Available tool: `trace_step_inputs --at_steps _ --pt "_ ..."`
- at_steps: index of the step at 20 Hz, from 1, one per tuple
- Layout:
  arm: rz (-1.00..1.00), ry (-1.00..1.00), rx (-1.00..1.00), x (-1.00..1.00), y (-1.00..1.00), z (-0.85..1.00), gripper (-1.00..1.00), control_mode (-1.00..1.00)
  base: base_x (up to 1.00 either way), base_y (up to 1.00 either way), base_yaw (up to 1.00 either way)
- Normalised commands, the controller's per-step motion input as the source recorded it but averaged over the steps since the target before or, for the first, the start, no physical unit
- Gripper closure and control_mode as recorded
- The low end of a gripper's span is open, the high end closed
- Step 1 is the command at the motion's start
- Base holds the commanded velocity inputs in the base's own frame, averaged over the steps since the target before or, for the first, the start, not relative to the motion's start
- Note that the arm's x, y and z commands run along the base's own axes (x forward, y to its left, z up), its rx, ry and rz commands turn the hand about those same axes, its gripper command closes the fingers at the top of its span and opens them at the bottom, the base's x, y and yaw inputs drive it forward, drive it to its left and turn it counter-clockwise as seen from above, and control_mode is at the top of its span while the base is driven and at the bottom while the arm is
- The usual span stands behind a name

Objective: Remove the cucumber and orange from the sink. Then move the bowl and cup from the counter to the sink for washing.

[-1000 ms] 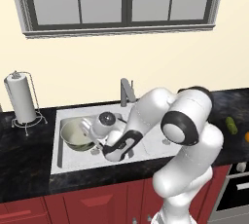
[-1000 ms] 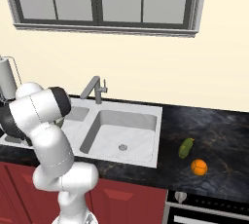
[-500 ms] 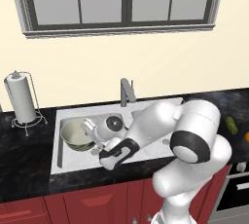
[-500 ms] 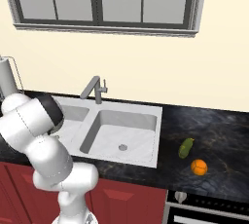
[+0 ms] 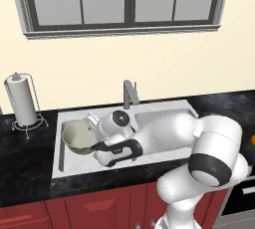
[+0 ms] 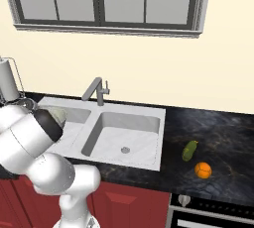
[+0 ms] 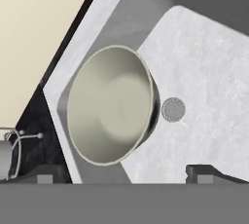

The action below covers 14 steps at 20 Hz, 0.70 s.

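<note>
Our gripper [image 7: 124, 172], jaws apart and empty, has backed off the bowl [image 7: 109, 105], now resting in the sink [image 5: 164, 116].

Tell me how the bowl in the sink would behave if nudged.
The bowl is round and smooth, so it would probably slide or rock rather than stay put. It looks tilted against the wall of the sink, so a push may well settle or spin it. It holds a clean shape and looks stiff.
</note>
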Motion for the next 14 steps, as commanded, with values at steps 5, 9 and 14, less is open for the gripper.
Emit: trace_step_inputs --at_steps 5,9,14 --pt "0.06 0.0 -0.1 -0.09 0.0 0.43 -1.0 -1.0 0.0 0.0 0.0" --pt "0.1 0.01 -0.1 -0.08 0.0 0.46 -1.0 -1.0 0.0 0.0 0.0" --pt "0.18 0.05 -0.04 -0.14 0.0 0.41 -1.0 -1.0 0.0 0.0 0.0"
